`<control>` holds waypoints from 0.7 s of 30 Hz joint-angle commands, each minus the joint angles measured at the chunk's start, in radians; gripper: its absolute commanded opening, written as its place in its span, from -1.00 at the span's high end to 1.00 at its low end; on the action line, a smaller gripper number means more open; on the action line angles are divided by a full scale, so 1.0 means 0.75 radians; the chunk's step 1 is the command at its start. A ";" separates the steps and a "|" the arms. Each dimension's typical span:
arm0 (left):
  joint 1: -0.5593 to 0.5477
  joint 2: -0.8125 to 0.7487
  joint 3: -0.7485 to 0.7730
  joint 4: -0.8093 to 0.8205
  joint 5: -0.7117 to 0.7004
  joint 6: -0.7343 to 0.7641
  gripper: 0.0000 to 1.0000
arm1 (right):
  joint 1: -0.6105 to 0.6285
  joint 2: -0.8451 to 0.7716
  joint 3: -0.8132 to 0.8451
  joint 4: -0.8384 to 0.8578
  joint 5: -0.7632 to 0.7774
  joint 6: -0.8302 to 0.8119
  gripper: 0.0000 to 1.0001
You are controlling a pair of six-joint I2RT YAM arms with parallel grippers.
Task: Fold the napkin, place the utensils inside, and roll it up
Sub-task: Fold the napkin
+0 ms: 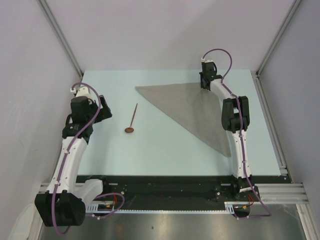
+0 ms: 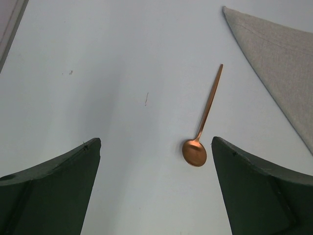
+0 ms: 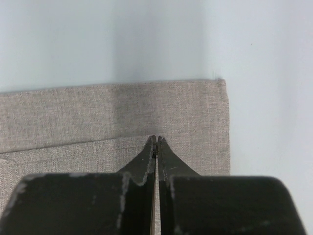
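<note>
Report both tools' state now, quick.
Left tool: open, holding nothing.
Right tool: shut, tips on the napkin; whether it pinches cloth cannot be told.

Brown spoon [image 2: 203, 122] beyond the wide-spread left hand [image 2: 156, 143], napkin [image 2: 279, 63] upper right.

From my seat I see a pale blue counter [image 1: 165, 155] boxed in by plain greyish walls [image 1: 165, 30] on three sides (aluminium rails [image 1: 62, 37] up the corners). Soft even light, and a brushed metal sheet [image 1: 175, 226] along the near edge.
</note>
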 commanded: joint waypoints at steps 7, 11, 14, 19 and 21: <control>0.018 0.020 0.002 0.018 -0.013 0.033 -0.99 | -0.039 0.116 0.207 0.026 0.066 -0.037 1.00; 0.025 0.028 0.004 0.018 -0.009 0.033 -0.99 | -0.047 0.147 0.244 0.034 0.074 -0.041 1.00; 0.027 0.036 0.004 0.018 -0.007 0.033 -0.99 | -0.049 0.161 0.262 0.049 0.086 -0.043 1.00; 0.031 0.042 0.004 0.018 -0.005 0.031 -0.99 | -0.057 0.159 0.266 0.079 0.107 -0.041 1.00; 0.031 0.048 0.006 0.018 -0.003 0.033 -0.99 | -0.059 0.159 0.266 0.088 0.109 -0.041 1.00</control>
